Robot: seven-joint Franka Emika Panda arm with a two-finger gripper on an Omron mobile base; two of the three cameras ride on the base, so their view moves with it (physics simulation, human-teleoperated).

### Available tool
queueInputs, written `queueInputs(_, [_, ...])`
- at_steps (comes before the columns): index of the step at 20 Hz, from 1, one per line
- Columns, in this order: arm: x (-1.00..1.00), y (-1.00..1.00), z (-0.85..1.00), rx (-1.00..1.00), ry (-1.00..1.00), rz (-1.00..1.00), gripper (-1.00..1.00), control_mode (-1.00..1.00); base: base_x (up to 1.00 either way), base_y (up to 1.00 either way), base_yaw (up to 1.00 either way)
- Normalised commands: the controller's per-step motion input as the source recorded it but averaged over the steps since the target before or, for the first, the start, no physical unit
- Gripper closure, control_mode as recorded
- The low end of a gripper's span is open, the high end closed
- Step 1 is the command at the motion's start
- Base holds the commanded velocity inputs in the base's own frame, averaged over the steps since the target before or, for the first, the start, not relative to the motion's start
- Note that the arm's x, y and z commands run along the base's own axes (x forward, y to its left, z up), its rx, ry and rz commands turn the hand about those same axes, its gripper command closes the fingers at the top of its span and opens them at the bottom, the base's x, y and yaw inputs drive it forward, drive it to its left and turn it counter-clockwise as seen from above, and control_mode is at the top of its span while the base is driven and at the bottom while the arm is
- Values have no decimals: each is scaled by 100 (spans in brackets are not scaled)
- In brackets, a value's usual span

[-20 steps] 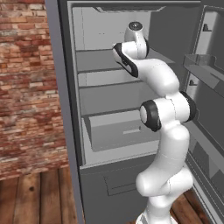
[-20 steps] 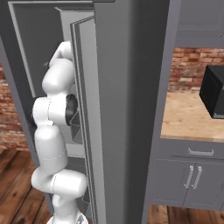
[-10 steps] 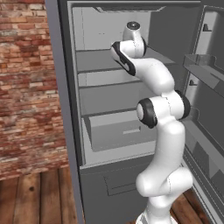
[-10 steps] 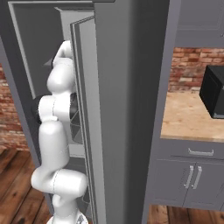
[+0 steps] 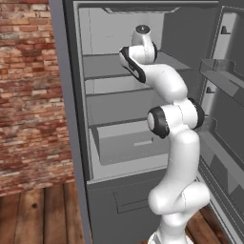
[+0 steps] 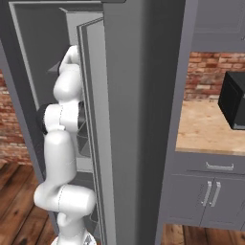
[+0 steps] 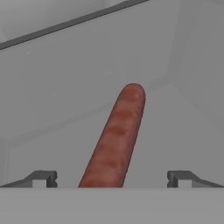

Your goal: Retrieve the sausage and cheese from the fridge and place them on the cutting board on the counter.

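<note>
In the hand view the reddish-brown sausage (image 7: 114, 140) lies on a pale grey fridge shelf (image 7: 183, 131), running from between my fingertips up toward the back wall. My gripper (image 7: 111, 178) is open, one dark fingertip (image 7: 41, 178) on either side of the sausage's near end, apart from it. From the left base view the arm reaches into the upper part of the open fridge (image 5: 124, 71), the hand hidden behind the wrist (image 5: 142, 40). The counter (image 6: 210, 127) lies to the right of the fridge. Cheese and cutting board are out of view.
The open fridge door with its racks (image 5: 224, 78) stands on the right. A drawer (image 5: 128, 143) sits shut below the shelves. A dark appliance (image 6: 234, 100) sits on the counter. Brick wall (image 5: 28, 95) is to the left, with wood floor below it.
The arm has reached a little deeper and lower into the fridge's upper shelf. The gripper stays open.
</note>
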Motion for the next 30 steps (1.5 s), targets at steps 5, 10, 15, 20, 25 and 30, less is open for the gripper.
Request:
queueInputs(5, [16, 5, -20, 2, 6, 0, -100, -100, 0, 0, 0])
queueInputs(10, [19, 27, -24, 1, 11, 0, -100, -100, 0, 0, 0])
queueInputs(15, [18, 23, -27, 0, 6, 2, -100, -100, 0, 0, 0])
queueInputs(20, [4, 19, -44, 0, 4, 2, -100, -100, 0, 0, 0])
queueInputs(25, [-1, 12, -51, 0, 0, 3, 100, -100, 0, 0, 0])
queueInputs(30, [-18, 4, -51, 0, 0, 3, 100, -100, 0, 0, 0])
